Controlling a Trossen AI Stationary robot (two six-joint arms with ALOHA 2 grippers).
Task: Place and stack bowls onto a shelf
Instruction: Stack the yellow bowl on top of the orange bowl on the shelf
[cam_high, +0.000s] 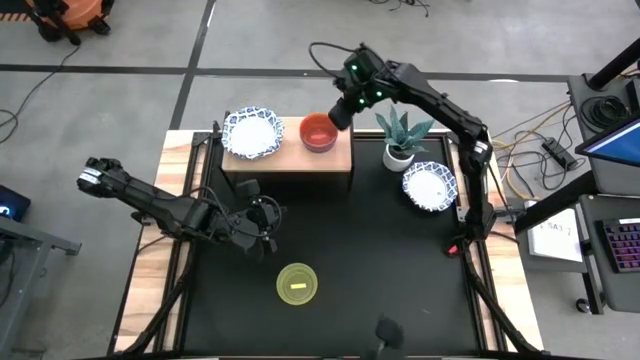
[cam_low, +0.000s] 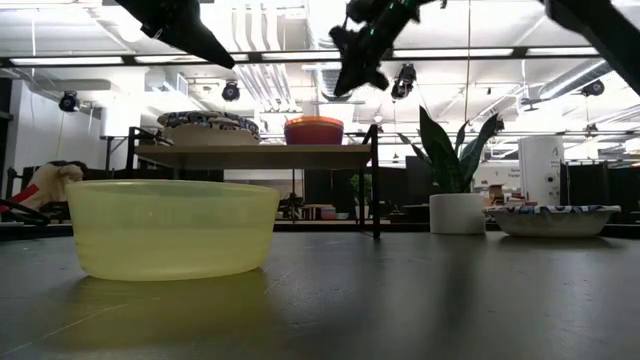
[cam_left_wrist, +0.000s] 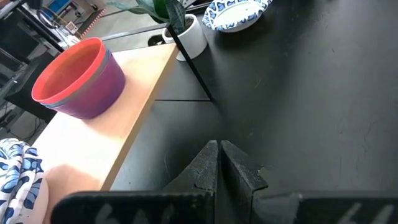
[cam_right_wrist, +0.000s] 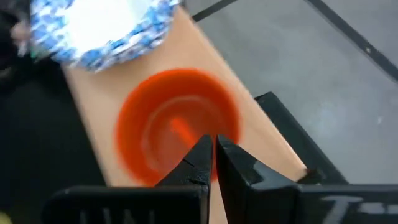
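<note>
The light-wood shelf (cam_high: 285, 158) stands at the table's far side. On its left end sits a stack of white bowls with blue rims (cam_high: 250, 132). On its right end a red bowl (cam_high: 318, 132) is nested in a purple bowl (cam_left_wrist: 96, 93). A yellow bowl (cam_high: 298, 283) rests on the table near the front, and one more white-and-blue bowl (cam_high: 430, 185) on the right. No teal bowl shows. My right gripper (cam_right_wrist: 214, 149) hovers shut above the red bowl's right side. My left gripper (cam_left_wrist: 219, 155) is shut above the table, in front of the shelf.
A white pot with a spiky green plant (cam_high: 400, 150) stands right of the shelf, beside the lone white-and-blue bowl. The black tabletop (cam_high: 380, 260) shows bare between the shelf and the yellow bowl. Wooden strips (cam_high: 150, 270) edge the table's left and right sides.
</note>
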